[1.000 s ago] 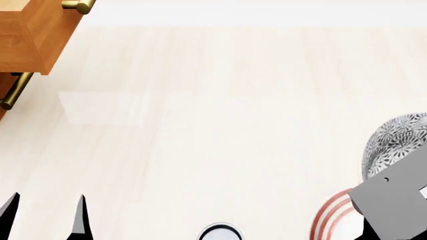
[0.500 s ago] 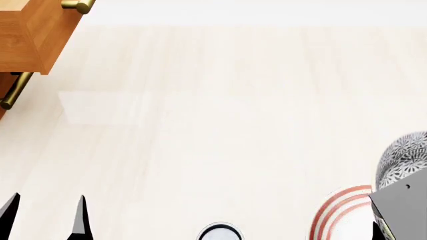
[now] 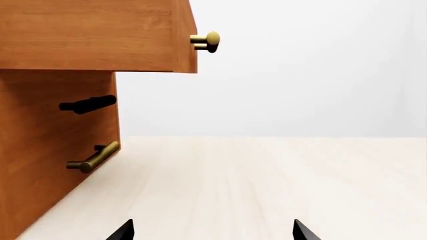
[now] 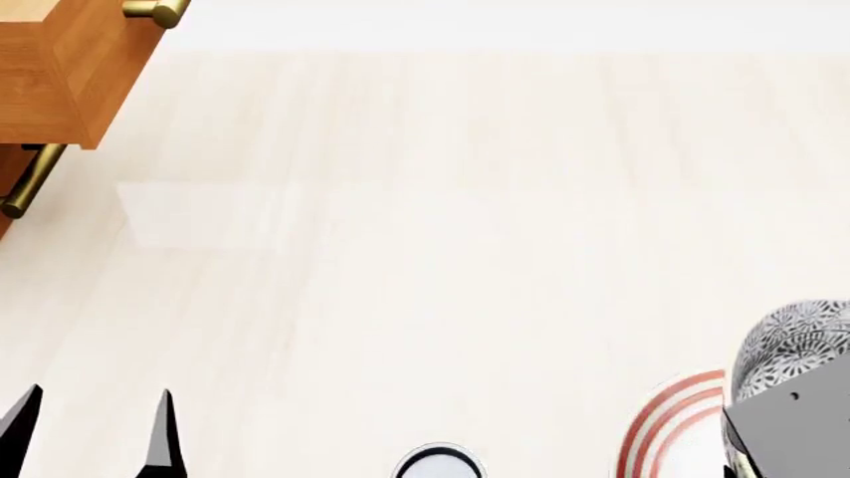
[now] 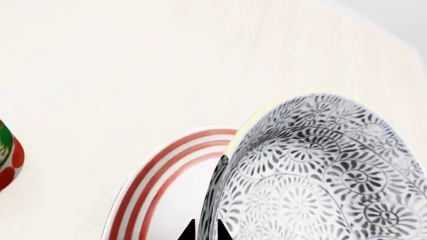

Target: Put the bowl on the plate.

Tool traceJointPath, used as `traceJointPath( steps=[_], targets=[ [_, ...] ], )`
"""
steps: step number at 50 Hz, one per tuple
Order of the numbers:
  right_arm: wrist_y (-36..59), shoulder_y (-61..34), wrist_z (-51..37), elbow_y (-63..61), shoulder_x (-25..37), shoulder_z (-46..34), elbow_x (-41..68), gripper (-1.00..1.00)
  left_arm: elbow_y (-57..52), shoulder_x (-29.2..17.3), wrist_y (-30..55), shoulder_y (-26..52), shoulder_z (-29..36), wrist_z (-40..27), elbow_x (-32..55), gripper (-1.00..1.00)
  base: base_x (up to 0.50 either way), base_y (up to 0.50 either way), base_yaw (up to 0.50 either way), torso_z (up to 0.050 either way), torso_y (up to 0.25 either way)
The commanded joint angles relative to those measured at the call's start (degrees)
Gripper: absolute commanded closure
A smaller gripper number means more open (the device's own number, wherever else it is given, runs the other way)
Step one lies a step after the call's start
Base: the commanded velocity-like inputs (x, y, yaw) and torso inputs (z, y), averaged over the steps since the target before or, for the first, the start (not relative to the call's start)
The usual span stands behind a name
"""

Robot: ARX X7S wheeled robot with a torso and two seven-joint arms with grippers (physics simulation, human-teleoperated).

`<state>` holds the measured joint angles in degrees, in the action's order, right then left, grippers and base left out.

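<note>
Pale wood-grain tabletop [image 4: 439, 249] is filling nearly the whole head view, with a plain white wall showing behind it in the left wrist view. At the far left corner of the surface a brown wooden cabinet [image 3: 60, 100] is standing, showing a brass knob [image 3: 207, 41] and a brass bar handle [image 3: 93, 157].

The right pincer [image 5: 205, 231] is clenching the rim of the bowl [image 5: 320, 175], its two dark tips sitting one on each side of the wall, close together. The bowl is hanging tilted in that grasp, its grey-and-white floral inside facing the wrist camera. Directly beyond the pincer tips, under the bowl, the plate [image 5: 160, 175] with its red rings is lying flat on the table; whether the bowl is touching it cannot be told. Off to the side of the plate, well apart from the pincer, a red and green can [image 5: 8, 155] is peeking in at the frame edge.

The left pincer [image 4: 94, 438] is hovering released, tips spread wide over bare table, near the cabinet side.
</note>
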<state>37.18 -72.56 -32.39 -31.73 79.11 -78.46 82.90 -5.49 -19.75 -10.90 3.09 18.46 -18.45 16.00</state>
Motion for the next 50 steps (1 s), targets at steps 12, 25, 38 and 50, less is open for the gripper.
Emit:
traceJointPath(
  steps=[12,25,38,50],
  targets=[
    [-7.14,3.8,2.08,3.32,0.43,-1.94,-4.94,1.0,-0.45,-0.25,0.16,0.04,0.43,-0.29,-0.04,-1.0,0.0,0.0,0.0,0.0,0.0],
    [-8.56,5.13,2.25,3.66,0.0,-2.51,-5.6,1.0,-0.47,-0.3,-0.01,-0.05,0.67,-0.48,-0.15,-1.0,0.0,0.0,0.0,0.0,0.001],
    [-8.26,5.15,2.38,4.91,-1.82,-2.44,-5.84,1.0,-0.74,-0.53,-0.23,-0.26,0.75,-0.65,-0.12,-1.0,0.0,0.0,0.0,0.0,0.0],
    [-11.27,7.66,2.9,6.86,-2.69,-3.43,-6.79,1.0,-1.24,-0.63,0.02,-0.18,1.12,-0.88,-0.36,-1.0,0.0,0.0,0.0,0.0,0.001]
  ],
)
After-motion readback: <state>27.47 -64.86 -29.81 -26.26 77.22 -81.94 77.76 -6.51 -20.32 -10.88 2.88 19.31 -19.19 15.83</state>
